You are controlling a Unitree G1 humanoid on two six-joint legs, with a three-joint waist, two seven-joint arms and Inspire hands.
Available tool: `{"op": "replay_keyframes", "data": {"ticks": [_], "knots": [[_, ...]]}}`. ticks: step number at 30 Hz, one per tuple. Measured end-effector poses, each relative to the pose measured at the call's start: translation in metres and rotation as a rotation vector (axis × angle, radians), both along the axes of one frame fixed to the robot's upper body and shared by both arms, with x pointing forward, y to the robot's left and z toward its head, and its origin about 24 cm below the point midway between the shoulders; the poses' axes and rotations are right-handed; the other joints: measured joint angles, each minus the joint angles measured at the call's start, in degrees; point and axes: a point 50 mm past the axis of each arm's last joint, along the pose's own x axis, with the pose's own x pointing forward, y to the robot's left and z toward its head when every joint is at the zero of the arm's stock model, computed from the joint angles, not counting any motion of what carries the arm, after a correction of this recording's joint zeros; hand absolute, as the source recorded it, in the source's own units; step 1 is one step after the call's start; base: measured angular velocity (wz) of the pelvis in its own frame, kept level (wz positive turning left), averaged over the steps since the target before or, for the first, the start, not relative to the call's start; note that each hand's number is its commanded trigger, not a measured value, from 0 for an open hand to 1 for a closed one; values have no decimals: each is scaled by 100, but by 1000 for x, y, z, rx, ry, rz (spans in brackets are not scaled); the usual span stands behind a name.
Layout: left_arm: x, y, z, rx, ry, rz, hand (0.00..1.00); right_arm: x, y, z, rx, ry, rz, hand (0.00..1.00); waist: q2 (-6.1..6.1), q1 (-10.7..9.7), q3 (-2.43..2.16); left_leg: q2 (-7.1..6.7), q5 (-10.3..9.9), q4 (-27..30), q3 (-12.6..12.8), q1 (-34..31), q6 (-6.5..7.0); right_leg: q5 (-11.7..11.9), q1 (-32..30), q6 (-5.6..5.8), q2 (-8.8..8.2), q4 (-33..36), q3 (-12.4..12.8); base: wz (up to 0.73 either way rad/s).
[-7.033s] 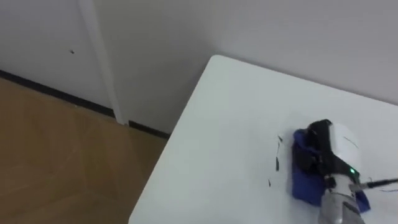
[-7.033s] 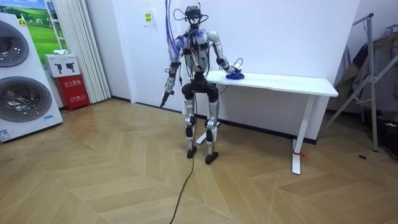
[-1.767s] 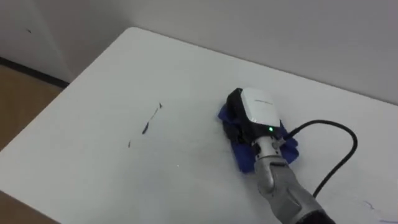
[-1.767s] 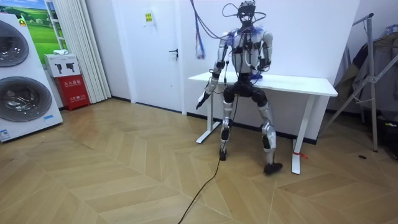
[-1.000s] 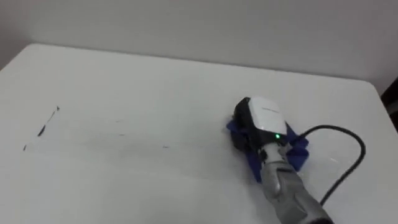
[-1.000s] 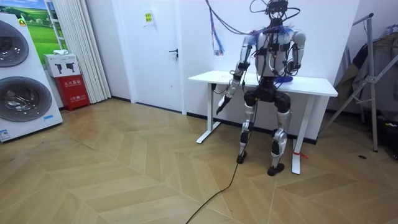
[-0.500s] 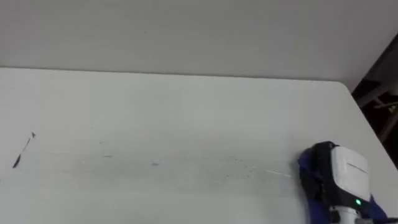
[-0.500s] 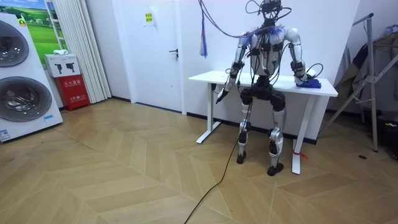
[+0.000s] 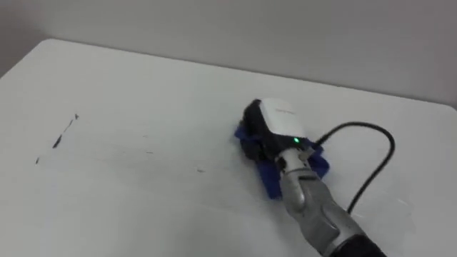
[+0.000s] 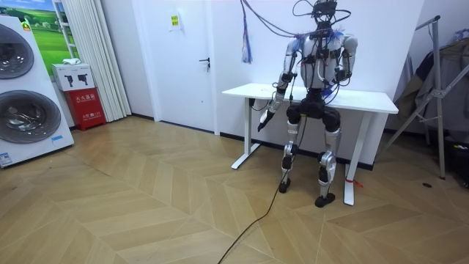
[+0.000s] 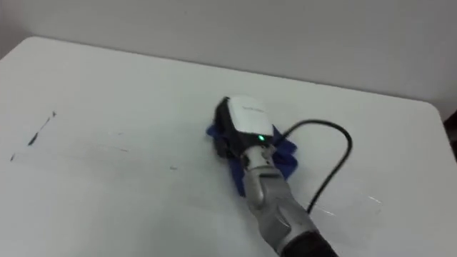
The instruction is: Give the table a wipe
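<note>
One right robot hand [image 9: 275, 128] lies palm-down on the blue cloth [image 9: 318, 163] mid-tabletop [image 9: 143, 93], presumably to bear down for wiping (gripping or merely pressing, I cannot tell). Dark streaks [image 9: 57, 139] sit well to its left with nothing between; the left robot hand [image 10: 262, 122] hangs low at the side.

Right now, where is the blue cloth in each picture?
Left eye view: the blue cloth lies right of the middle, under the right hand.
Right eye view: near the middle, under that same hand.
Room view: I cannot pick it out; the robot's body stands in front of that part of the white table.
Shared landmark: the white table the cloth lies on.
</note>
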Motion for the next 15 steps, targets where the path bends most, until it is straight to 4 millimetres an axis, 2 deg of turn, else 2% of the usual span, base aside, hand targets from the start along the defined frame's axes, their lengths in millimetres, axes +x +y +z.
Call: {"op": "replay_keyframes", "data": {"ticks": [2,4,6,7,8,9,11,13,15], "knots": [[-5,1,1,-7,0,7,0,-11,-13,-14,-38,39,-24,100,-27,-46,0,-8,-12,40,-15,19,17,-2,61,16,-16,-6,-36,8],[-12,3,1,-11,7,22,0,-26,-26,-27,-21,57,-55,100,5,-185,20,-17,-45,101,-61,90,29,-30,195,52,-23,-10,-71,14],[-18,11,3,14,19,20,0,-48,-48,-40,1,60,-125,100,6,-463,10,-32,-51,131,-123,167,30,-95,309,57,-52,-44,-164,20],[-21,14,4,23,25,22,0,-55,-54,-44,8,61,-150,100,2,-532,-25,-38,-52,132,-126,169,32,-104,319,60,-55,-42,-160,16],[-26,18,5,40,38,27,0,-69,-68,-50,18,57,-207,100,1,-672,-97,-55,-51,128,-126,170,31,-117,324,77,-62,-41,-143,9],[-28,20,6,48,41,29,0,-75,-76,-52,18,51,-237,100,8,-720,-121,-63,-51,128,-126,183,31,-119,327,81,-70,-42,-140,5],[-31,28,9,79,45,52,0,-96,-102,-59,12,31,-341,100,47,-843,-135,-95,-57,114,-121,283,47,-117,410,90,-82,-35,-61,-10],[-28,31,10,93,32,54,0,-97,-112,-60,13,26,-382,100,53,-929,-150,-115,-61,115,-133,322,53,-126,425,96,-92,7,-14,-7],[-19,28,10,93,2,50,0,-94,-111,-61,16,32,-382,100,74,-936,-162,-120,-60,116,-138,348,53,-125,435,97,-93,11,1,-5]]}}
